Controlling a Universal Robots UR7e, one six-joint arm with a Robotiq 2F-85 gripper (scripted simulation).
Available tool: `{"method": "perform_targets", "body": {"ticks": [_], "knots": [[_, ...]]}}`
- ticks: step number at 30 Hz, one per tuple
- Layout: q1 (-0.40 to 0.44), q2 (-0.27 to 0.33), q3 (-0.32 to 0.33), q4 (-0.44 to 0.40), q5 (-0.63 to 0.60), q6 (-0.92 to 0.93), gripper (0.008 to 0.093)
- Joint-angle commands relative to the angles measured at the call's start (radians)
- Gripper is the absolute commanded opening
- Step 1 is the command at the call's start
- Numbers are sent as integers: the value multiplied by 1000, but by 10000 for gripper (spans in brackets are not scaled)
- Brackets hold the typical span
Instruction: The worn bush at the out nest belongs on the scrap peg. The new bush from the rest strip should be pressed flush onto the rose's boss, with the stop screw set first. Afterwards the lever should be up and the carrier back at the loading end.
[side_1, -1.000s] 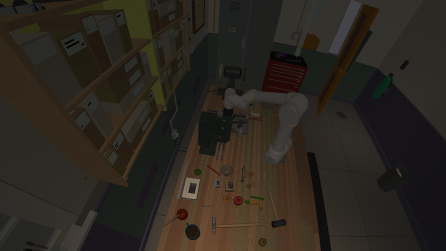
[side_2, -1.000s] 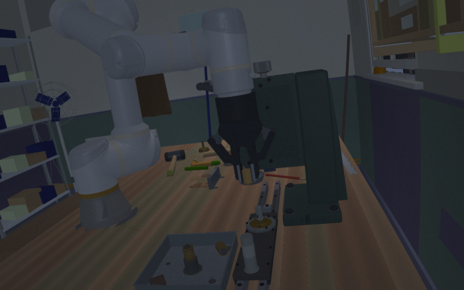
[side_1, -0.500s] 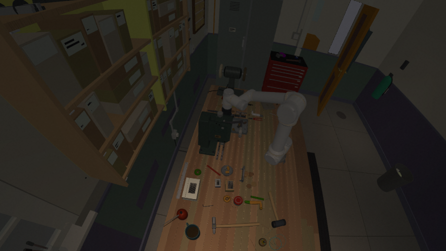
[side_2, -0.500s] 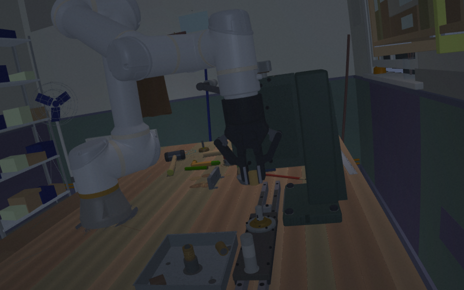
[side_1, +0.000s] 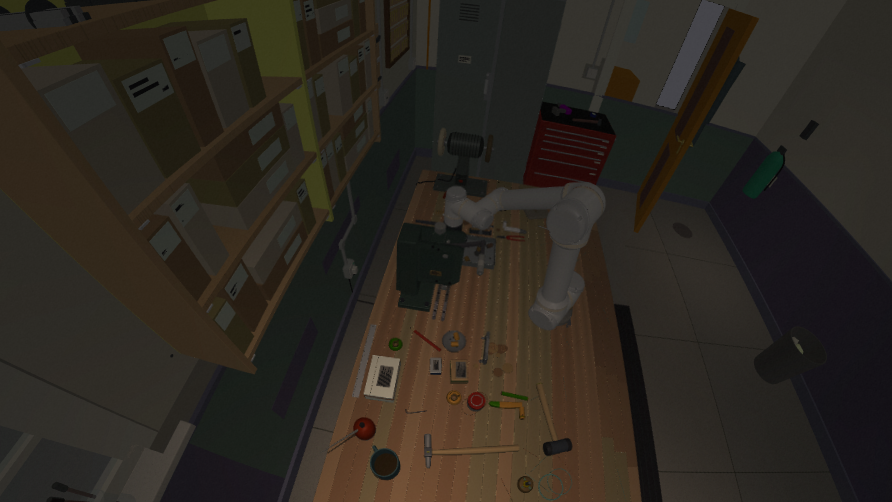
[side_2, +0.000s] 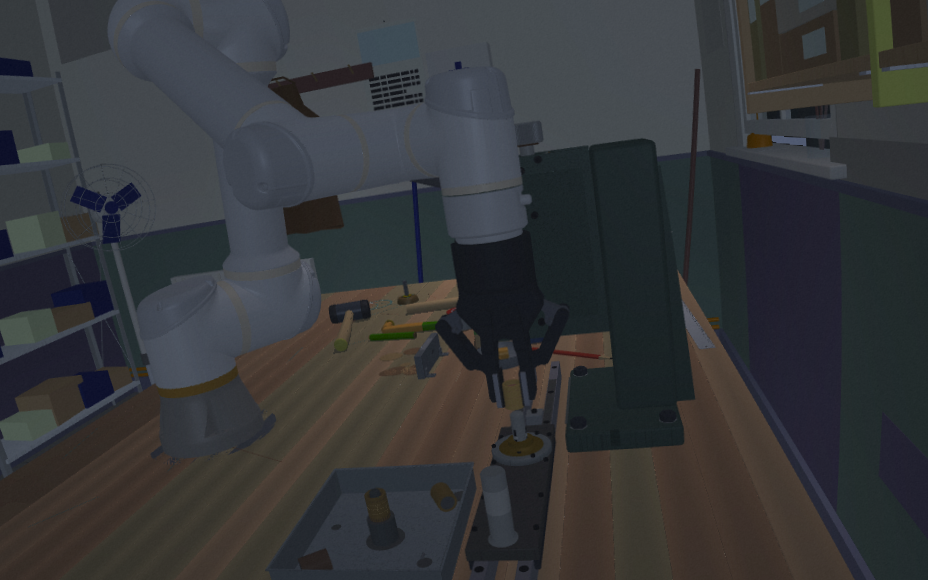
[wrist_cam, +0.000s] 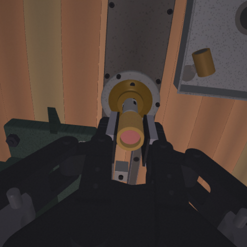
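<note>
On the carrier plate (side_2: 514, 492) beside the dark green press (side_2: 616, 287), the brass rose (side_2: 523, 448) (wrist_cam: 130, 96) sits with its grey boss (wrist_cam: 130, 103) standing up. My gripper (side_2: 510, 397) (wrist_cam: 130, 132) hangs right above it and grips a brass bush (side_2: 510, 393) (wrist_cam: 130, 131), held upright just over the boss. In the grey tray (side_2: 376, 520) one ribbed bush sits on the scrap peg (side_2: 376, 513), and another brass bush (side_2: 443, 496) (wrist_cam: 203, 62) lies loose on its side.
The press column (side_1: 427, 265) rises close to the right of the gripper. A white cylinder (side_2: 497, 503) stands on the carrier's near end. Hammers (side_1: 474, 449), a mallet (side_1: 552, 431), a cup (side_1: 384, 463) and small parts litter the far bench.
</note>
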Motion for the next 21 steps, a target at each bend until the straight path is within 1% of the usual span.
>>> {"method": "perform_targets", "body": {"ticks": [1, 21], "knots": [[0, 0, 0, -4, 0, 0, 80], [0, 8, 7, -18, 0, 0, 80]]}}
